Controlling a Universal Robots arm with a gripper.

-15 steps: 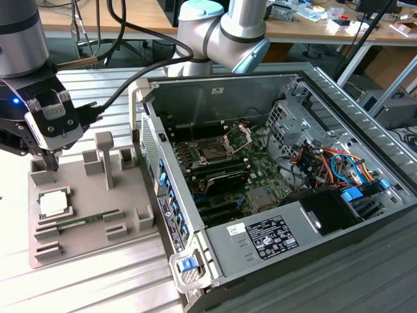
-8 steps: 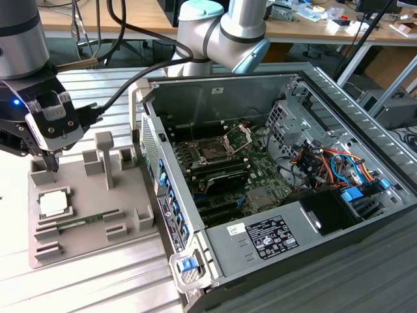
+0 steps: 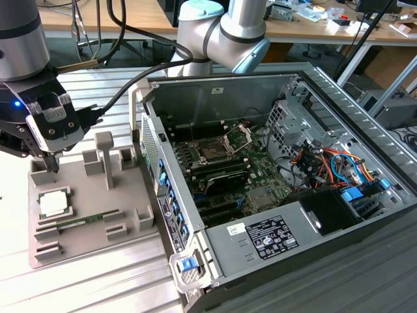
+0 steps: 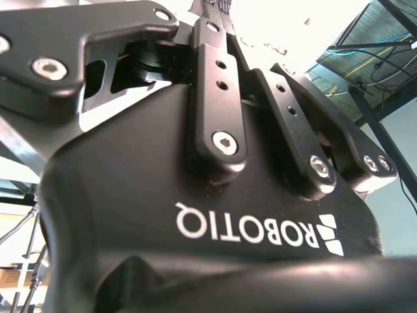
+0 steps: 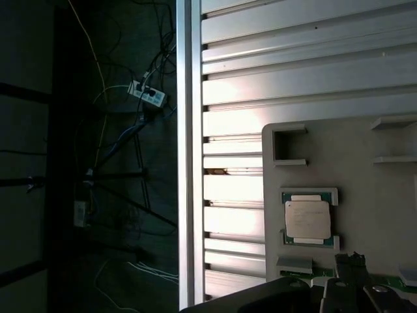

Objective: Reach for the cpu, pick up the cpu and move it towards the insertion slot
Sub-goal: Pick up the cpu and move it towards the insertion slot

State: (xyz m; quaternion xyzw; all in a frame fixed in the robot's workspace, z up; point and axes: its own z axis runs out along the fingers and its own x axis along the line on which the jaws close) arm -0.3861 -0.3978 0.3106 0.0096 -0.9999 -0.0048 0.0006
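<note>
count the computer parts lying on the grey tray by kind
cpu: 1
memory stick: 1
total on the grey tray: 2

Glare whitens the cpu (image 3: 53, 203) and the table (image 3: 12, 208) at the exterior view's left; in the first wrist view the floor (image 5: 85, 163) is dim.

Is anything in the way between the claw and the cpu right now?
Nothing visible is. In the exterior view the claw hangs over the gray holder, and the cpu lies uncovered in its pocket there, with only open air between them.
</note>
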